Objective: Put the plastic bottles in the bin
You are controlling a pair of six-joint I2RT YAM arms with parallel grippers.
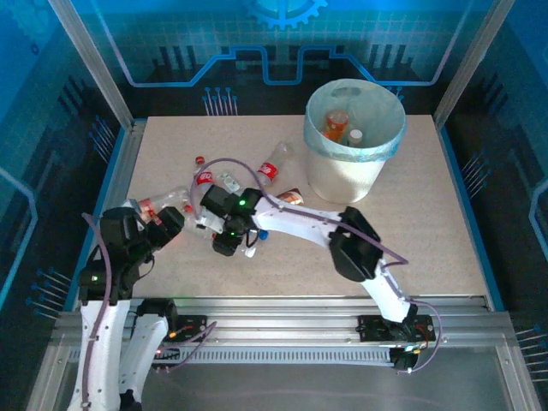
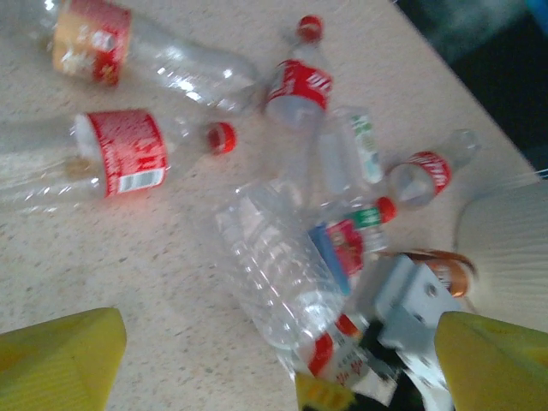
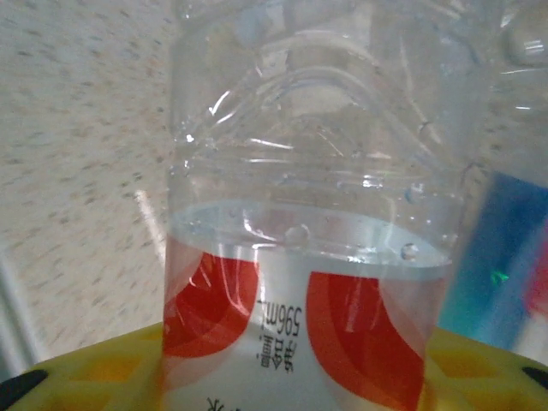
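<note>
Near the front-left of the table [image 1: 428, 231], the right gripper [image 1: 229, 246] has its yellow fingers [image 3: 86, 377] pressed against both sides of a clear bottle with a red-and-white label [image 3: 308, 214]. That bottle lies among the loose bottles [image 1: 205, 178], well apart from the bin [image 1: 342, 184]. The left gripper [image 1: 167, 224] hangs just beside, jaws spread wide, holding nothing. I'd say that thin wall could buckle and squirt free on the lift, and with 2 arms so close, a swing toward the bin might clip the left one or scatter neighbours.
</note>
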